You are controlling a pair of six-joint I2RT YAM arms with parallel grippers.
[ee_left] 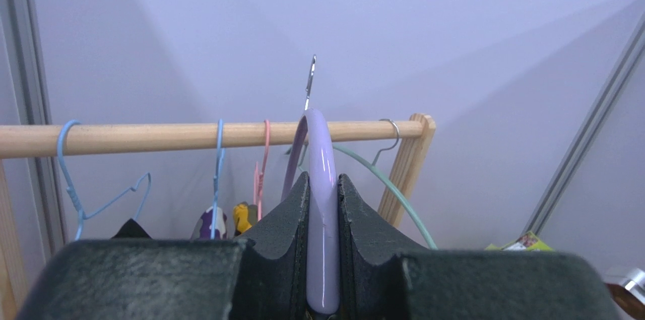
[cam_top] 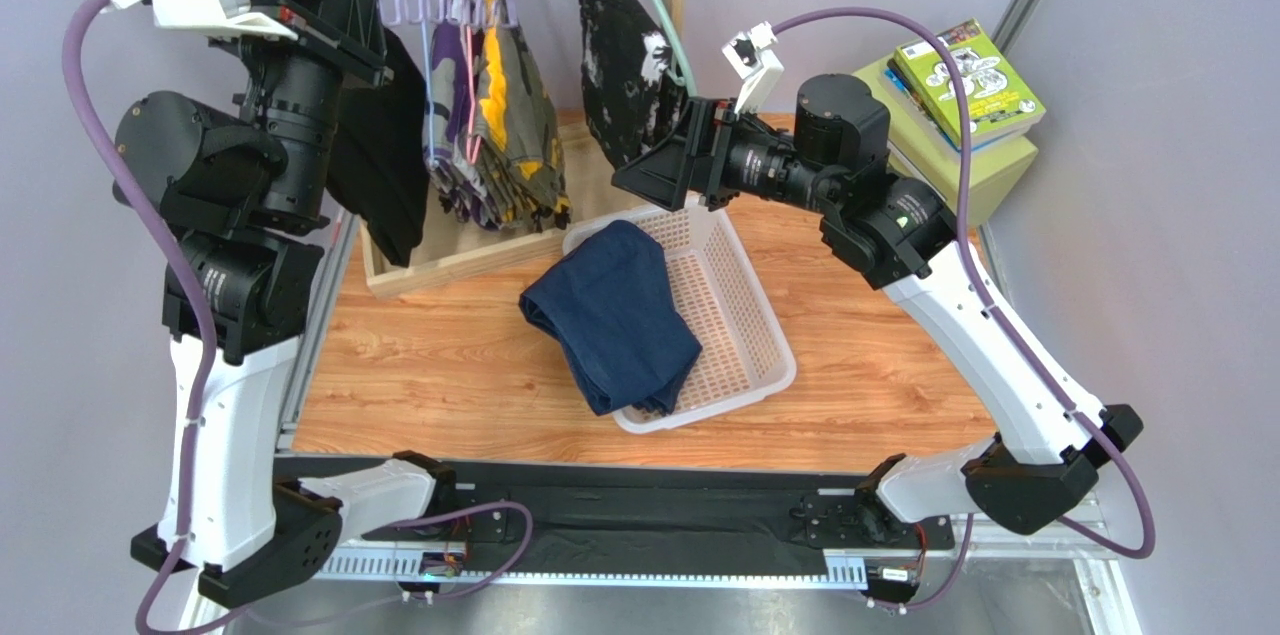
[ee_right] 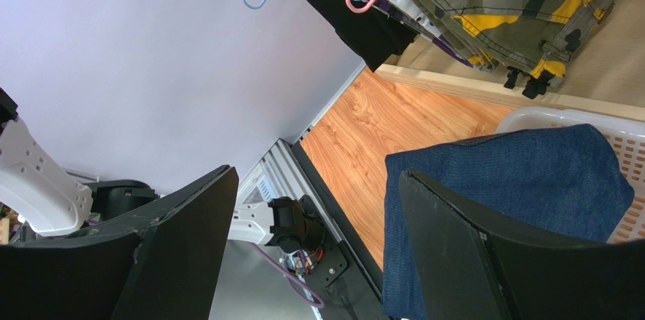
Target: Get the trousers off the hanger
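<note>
My left gripper [ee_left: 324, 191] is clamped on the stiff, slippery hanger [ee_left: 321, 146], and the trousers [cam_top: 613, 313], soft and heavy I think, lie below my wide-spread right gripper [ee_right: 316, 178], draped over the basket [cam_top: 751, 320] rim, easiest pinched at a fold.

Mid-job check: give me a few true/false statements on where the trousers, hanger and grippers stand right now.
1. The trousers hang on the hanger. False: they lie in the basket, partly over its rim.
2. The left gripper is shut on the hanger. True.
3. The right gripper holds the trousers. False: it is open and empty.
4. Other garments hang from the rail. True.
</note>
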